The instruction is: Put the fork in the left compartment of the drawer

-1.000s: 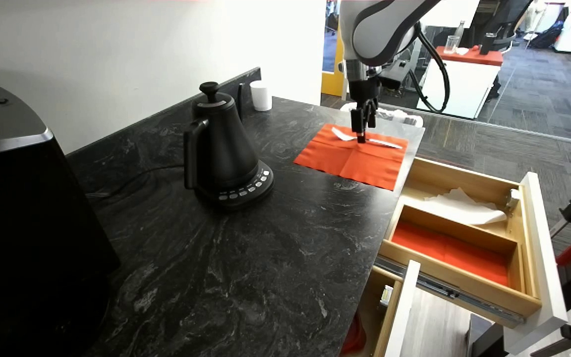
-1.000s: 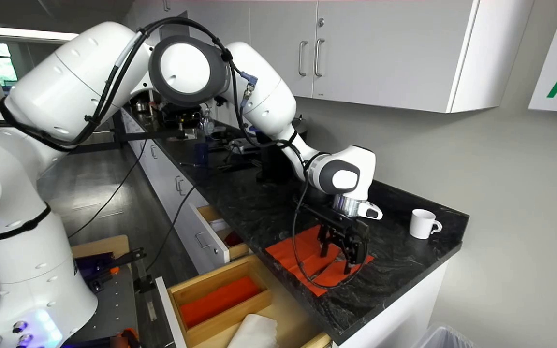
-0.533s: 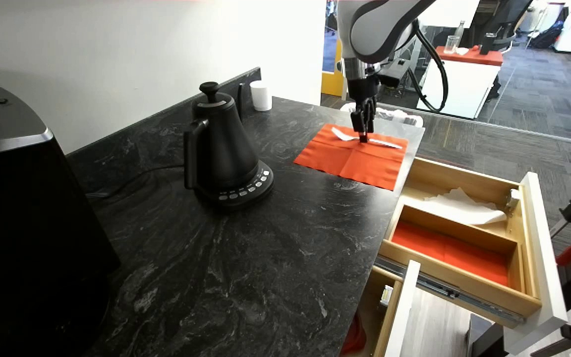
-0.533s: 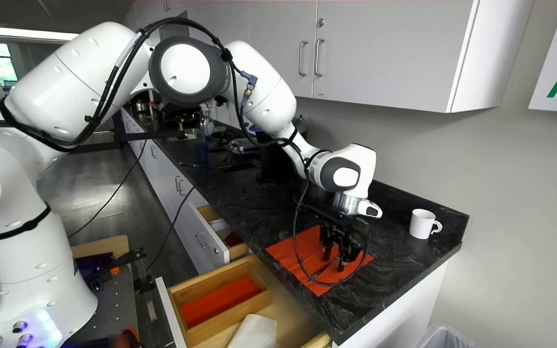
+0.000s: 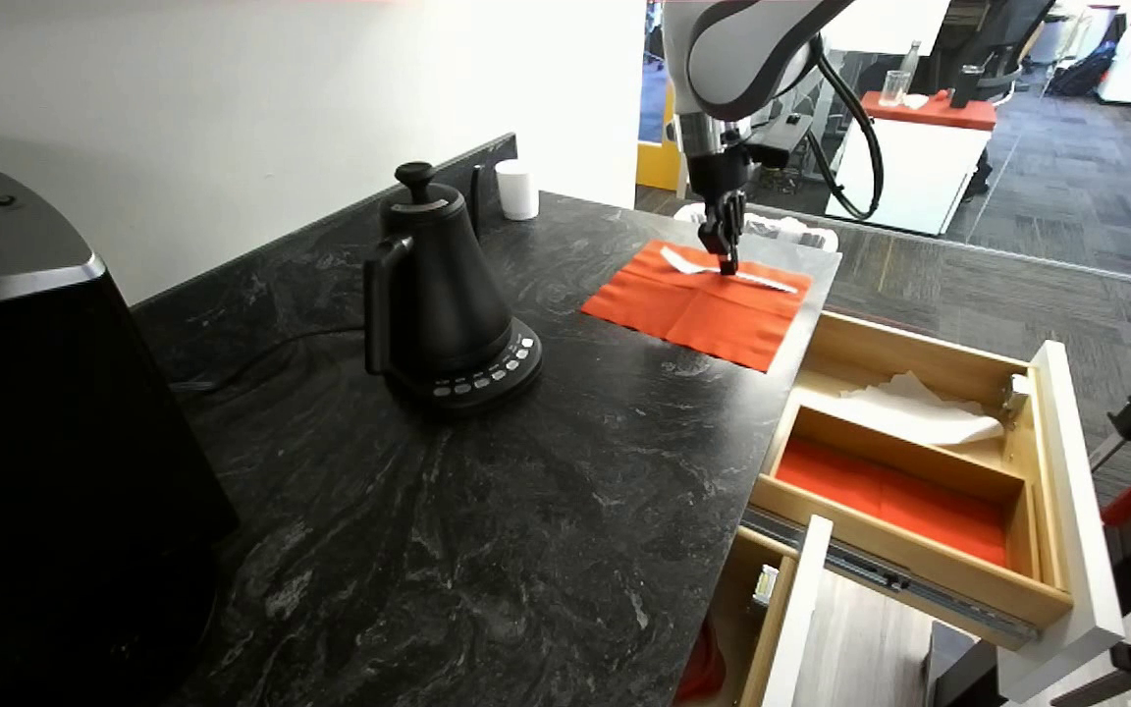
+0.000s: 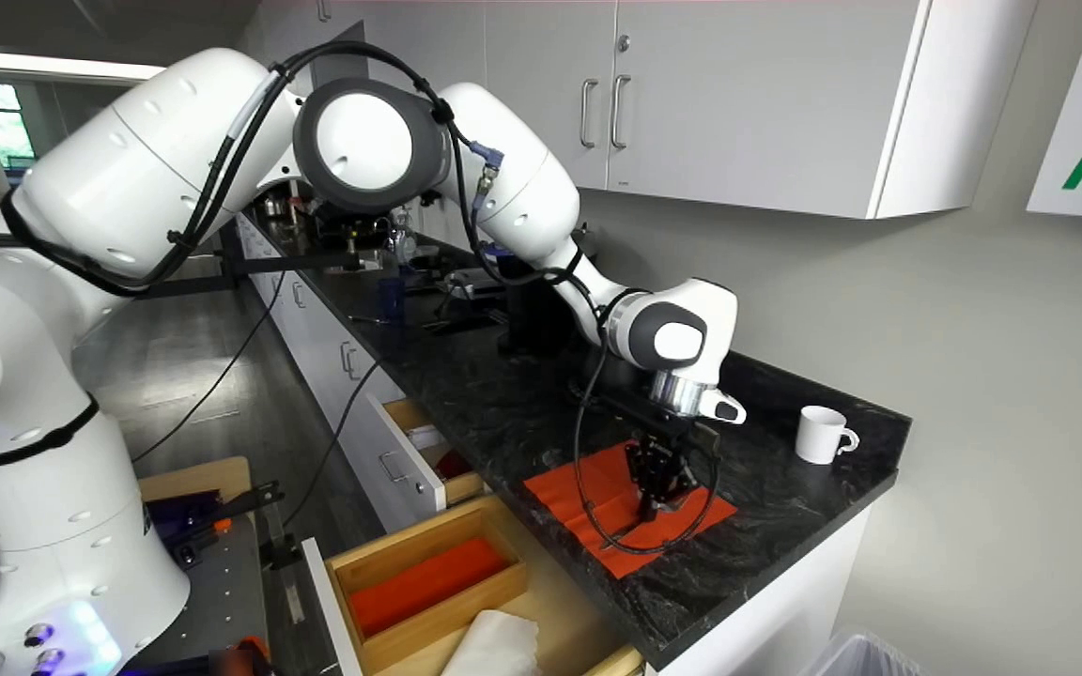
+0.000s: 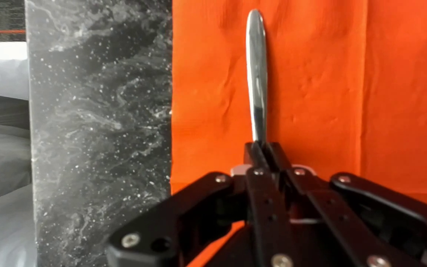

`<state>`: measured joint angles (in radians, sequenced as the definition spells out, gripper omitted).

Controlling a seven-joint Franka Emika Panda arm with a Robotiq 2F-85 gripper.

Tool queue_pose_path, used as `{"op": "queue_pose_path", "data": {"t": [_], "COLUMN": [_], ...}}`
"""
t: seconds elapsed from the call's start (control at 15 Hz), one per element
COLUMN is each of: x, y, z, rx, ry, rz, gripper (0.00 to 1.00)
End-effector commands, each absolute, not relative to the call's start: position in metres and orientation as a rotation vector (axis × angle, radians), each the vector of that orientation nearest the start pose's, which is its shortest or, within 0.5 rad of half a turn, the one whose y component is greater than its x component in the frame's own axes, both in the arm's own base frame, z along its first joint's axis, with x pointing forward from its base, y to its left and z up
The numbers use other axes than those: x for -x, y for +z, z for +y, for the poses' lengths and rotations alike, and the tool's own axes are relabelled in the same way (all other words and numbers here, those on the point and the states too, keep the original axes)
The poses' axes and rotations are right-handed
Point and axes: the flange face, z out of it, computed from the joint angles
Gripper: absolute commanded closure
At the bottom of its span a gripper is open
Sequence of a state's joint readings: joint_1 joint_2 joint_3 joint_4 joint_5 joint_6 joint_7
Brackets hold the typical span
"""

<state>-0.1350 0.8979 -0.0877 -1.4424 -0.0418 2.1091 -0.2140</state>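
2 fingers [image 7: 278, 159] of your end effector [image 7: 262, 146] are pressed together around the fork [image 7: 257, 70] in your wrist view; its silvery handle points ahead over the orange mat [image 7: 317, 92], which lies on the dark surface [image 7: 102, 129]. The fork touches the mat. In an exterior view you see the fork's head on the side of the black kettle [image 5: 453, 285], its handle on that of the pulled-out drawer [image 5: 1076, 471]. In an exterior view your arm [image 6: 691, 329] is bent down over the mat, a white mug [image 6: 821, 435] standing apart from it, while a white sheet [image 6: 494, 648] lies in the drawer's pale-floored compartment [image 6: 569, 620], beside the orange-floored compartment [image 6: 428, 582].
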Motion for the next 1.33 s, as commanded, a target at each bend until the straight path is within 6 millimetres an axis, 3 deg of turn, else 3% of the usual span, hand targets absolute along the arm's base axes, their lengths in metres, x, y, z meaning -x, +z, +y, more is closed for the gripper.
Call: {"op": "queue_pose_path", "data": {"t": [0.0,0.33,0.73,1.27], "x": [-0.683,-0.686,-0.688,-0.674], "y": [0.135,0.138,0.166,0.177], "z": [-0.154,-0.157,-0.145,-0.128], "rx": [3.158,3.156,3.169,3.05], "ry": [0.428,0.437,0.417,0.685], "rz": [-0.039,-0.031,-0.042,0.074], "gripper": [0.97,0.97,0.97,0.98]}}
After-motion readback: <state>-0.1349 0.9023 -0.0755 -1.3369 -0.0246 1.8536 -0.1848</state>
